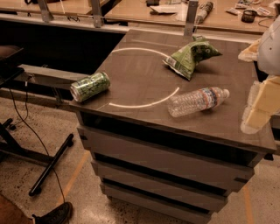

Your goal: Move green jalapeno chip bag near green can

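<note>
The green jalapeno chip bag (190, 56) is a crumpled light-green bag with white patches, lying at the back right of the dark tabletop (140, 78). The green can (89, 86) lies on its side at the table's front left corner, close to the edge. The two are far apart, with a white arc painted on the tabletop between them. My gripper (259, 109) is pale yellowish and sits at the right edge of the view, over the table's right side. It is to the right of and nearer than the bag and touches nothing.
A clear plastic water bottle (197, 100) lies on its side at the front right, between the gripper and the can. Wooden desks (144, 11) with clutter stand behind the table. A black chair base (48, 168), a cable and a shoe (54, 215) are on the floor at left.
</note>
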`<state>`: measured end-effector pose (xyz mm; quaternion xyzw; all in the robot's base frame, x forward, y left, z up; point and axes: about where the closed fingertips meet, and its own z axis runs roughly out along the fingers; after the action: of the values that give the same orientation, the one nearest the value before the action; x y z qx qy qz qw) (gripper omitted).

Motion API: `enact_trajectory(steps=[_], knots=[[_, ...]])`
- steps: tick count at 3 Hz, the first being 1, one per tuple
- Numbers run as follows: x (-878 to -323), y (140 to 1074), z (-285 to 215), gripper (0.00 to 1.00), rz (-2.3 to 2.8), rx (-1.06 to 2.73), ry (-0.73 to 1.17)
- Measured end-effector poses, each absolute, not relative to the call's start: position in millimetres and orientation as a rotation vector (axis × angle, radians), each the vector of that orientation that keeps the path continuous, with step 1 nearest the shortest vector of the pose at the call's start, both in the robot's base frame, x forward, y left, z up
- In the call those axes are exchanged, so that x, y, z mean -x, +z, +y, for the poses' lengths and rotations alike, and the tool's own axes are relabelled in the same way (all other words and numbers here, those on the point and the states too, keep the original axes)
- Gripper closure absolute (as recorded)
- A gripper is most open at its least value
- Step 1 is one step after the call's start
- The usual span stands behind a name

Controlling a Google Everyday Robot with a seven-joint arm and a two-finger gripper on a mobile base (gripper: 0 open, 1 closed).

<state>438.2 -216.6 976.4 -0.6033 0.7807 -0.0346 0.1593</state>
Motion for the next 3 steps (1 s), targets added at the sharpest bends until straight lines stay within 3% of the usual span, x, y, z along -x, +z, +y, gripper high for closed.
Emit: enact_trajectory(steps=[2, 3], knots=[[-464.5, 976.3, -228.2, 0.0, 2.235, 1.645, -0.14], [-518.4, 978.3, -254.2, 0.0, 2.24, 1.497, -0.181]])
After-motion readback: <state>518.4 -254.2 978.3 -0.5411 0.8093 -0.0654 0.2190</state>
